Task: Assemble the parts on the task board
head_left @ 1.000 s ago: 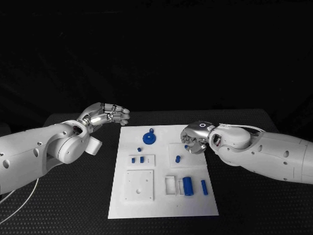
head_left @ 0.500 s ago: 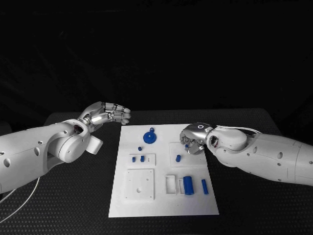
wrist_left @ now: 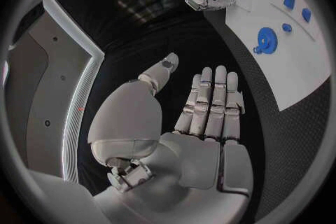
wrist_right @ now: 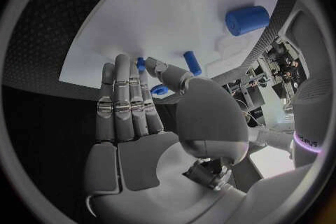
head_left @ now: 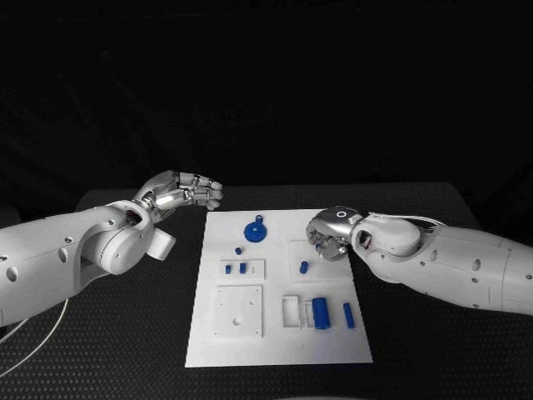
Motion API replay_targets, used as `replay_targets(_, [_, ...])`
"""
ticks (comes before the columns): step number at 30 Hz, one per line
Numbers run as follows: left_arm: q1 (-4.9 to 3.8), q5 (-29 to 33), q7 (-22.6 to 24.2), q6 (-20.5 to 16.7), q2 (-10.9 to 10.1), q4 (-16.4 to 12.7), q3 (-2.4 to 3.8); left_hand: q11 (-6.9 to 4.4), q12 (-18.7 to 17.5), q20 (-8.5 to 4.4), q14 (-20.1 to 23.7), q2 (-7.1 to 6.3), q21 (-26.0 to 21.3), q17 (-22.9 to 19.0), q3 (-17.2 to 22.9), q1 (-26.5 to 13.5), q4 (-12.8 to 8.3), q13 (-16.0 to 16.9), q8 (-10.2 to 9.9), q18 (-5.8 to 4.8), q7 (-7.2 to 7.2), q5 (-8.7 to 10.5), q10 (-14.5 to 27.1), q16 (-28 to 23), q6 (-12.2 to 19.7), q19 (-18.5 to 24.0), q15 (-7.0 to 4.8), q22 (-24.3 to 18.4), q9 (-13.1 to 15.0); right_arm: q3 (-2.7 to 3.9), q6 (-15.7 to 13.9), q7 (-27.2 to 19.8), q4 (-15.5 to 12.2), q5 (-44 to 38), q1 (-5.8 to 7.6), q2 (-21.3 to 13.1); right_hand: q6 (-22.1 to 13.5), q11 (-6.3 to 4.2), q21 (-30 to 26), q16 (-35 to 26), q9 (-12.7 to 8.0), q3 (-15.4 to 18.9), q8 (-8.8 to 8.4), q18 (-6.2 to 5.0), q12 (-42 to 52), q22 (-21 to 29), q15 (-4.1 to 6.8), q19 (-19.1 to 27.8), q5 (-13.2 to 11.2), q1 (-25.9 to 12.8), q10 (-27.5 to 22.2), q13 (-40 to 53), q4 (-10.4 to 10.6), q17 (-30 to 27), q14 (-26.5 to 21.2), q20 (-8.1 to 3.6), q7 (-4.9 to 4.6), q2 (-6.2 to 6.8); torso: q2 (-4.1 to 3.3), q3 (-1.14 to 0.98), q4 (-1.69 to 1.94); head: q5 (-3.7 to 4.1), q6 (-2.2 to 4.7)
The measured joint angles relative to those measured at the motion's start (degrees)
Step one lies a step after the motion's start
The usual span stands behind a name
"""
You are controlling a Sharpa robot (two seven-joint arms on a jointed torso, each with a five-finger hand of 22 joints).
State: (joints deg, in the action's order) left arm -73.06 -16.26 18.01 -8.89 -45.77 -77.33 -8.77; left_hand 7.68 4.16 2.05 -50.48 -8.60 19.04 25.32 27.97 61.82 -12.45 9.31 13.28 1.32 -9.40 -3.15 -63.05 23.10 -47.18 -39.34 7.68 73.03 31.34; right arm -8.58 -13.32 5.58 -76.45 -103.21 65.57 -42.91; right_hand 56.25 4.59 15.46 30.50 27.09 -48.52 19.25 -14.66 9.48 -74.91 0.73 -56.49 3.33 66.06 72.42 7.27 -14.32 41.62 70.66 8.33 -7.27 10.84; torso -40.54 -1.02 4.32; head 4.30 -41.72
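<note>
So the white task board (head_left: 279, 333) sat mid-table. The right hand (head_left: 334, 233) hovered over its 2 o'clock side with fingers curled towards the thumb, a small blue peg between them. The left hand (head_left: 182, 193) was off the board's 10 o'clock corner, fingers loosely apart, empty. The blue disc (head_left: 256, 232) lay near the far edge, the fat blue cylinder (head_left: 321, 314) around 5 o'clock.
</note>
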Motion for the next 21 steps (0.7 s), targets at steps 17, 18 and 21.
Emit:
replay_targets(17, [0.0,0.0,0.0,0.0,-0.1,0.0,0.0,0.2,0.0,0.0,-0.2,0.0,-0.2,0.0,0.0,0.0,0.0,-0.1,0.0,0.0,-0.21,0.0,-0.2,0.0,-0.2,0.0,0.2,0.0,0.0,-0.18,-0.2,1.2,-0.5,-4.0,-0.24,-0.2,3.6,-1.4,1.9,1.6,-0.1,-1.4,1.22,0.01,1.1,0.0,1.22,-3.2,0.1,2.2,3.7,2.9,-2.1,2.3,2.4,-1.39,1.35,-1.26,0.01,0.0,-0.01,0.43,-0.27])
replay_targets(18, [0.0,0.0,0.0,0.0,-0.1,0.0,0.0,0.2,0.0,0.0,-0.2,0.0,-0.2,0.0,0.0,0.0,0.0,-0.2,0.0,0.0,-0.21,0.0,-0.2,0.0,-0.2,0.0,0.2,0.0,0.0,-0.19,-0.2,1.3,-0.5,-4.1,-0.25,-0.2,3.7,-1.34,2.0,1.7,-0.1,-1.5,1.36,0.01,1.2,0.0,1.22,-3.4,0.2,2.2,3.8,3.0,-2.0,2.4,2.4,-1.38,1.45,-1.26,0.01,0.0,0.0,0.46,-0.27])
replay_targets(21, [0.0,0.1,0.0,0.0,0.0,0.0,0.0,0.2,0.0,0.0,-0.2,0.0,-0.2,0.0,0.0,0.0,0.0,-0.2,0.0,-0.01,-0.21,0.0,-0.2,0.0,-0.2,0.0,0.2,0.0,0.0,-0.22,-0.2,1.6,-0.5,-4.5,-0.28,-0.1,4.2,-1.63,2.1,2.0,-0.1,-1.5,1.48,0.01,1.2,0.0,1.46,-3.8,0.2,2.2,4.1,3.3,-2.0,2.8,2.8,-1.59,1.54,-1.26,0.01,0.0,-0.01,0.53,-0.3])
